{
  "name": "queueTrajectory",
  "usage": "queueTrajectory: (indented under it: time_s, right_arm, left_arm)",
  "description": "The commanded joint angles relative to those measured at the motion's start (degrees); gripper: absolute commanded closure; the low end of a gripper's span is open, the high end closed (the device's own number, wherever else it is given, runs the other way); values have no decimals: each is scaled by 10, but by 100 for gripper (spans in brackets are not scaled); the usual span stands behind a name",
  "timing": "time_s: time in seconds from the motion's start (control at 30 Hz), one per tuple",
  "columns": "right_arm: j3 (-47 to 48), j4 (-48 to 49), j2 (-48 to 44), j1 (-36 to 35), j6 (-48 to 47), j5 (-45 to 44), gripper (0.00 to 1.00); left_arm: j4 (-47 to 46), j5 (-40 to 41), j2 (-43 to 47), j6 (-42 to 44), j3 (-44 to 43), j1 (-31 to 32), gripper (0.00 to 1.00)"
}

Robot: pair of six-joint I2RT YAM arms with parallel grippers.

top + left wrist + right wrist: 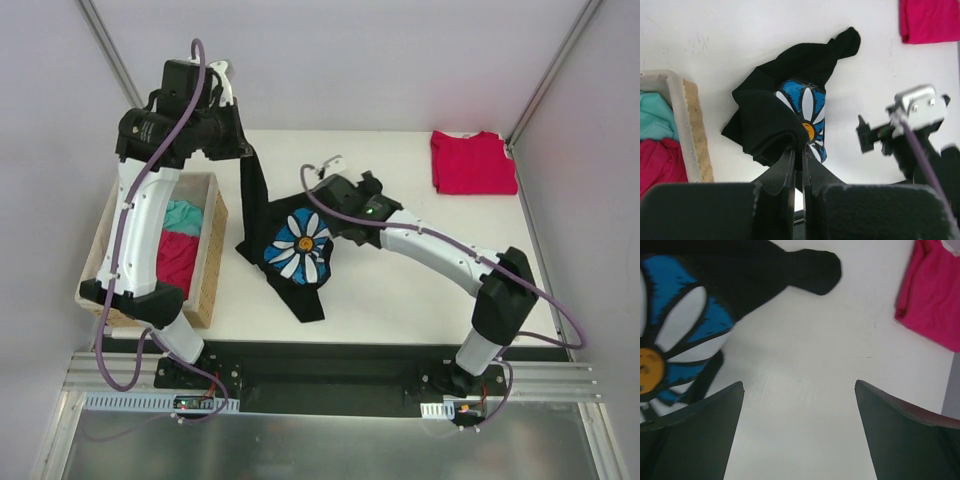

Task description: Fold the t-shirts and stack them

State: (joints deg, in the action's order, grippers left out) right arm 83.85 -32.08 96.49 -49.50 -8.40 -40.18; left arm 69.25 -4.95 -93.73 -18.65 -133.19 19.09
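At table centre, the black shirt [300, 255] hangs in a drape from the left gripper [797, 150], which is raised with its fingers pinched on a fold of the cloth. Lower end trails on the table [400, 290], blue-and-white daisy print facing up. Just beside the print, the right gripper [799, 385] hovers, fingers spread wide, holding nothing. Far right corner: red shirt [473, 162], well apart. Left edge: basket [212, 250], teal and red cloth inside.
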Motion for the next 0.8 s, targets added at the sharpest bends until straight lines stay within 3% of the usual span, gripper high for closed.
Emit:
queueTrajectory:
  time_s: [0.0,0.17,0.4,0.57,0.77]
  right_arm:
    - [46,-42,28,-90,-2,-5,2]
    - [26,-62,46,-148,46,-17,1]
    - [-75,-18,56,-202,131,-67,1]
    - [-137,8,80,-244,187,-104,7]
    - [-133,44,114,-303,133,-165,22]
  left_arm:
    - [-19,31,-9,7,-2,1,99]
    - [-25,47,-12,9,21,2,100]
    - [-28,64,-1,15,35,1,99]
    - [-35,65,5,15,54,1,99]
    - [-40,63,7,14,69,1,100]
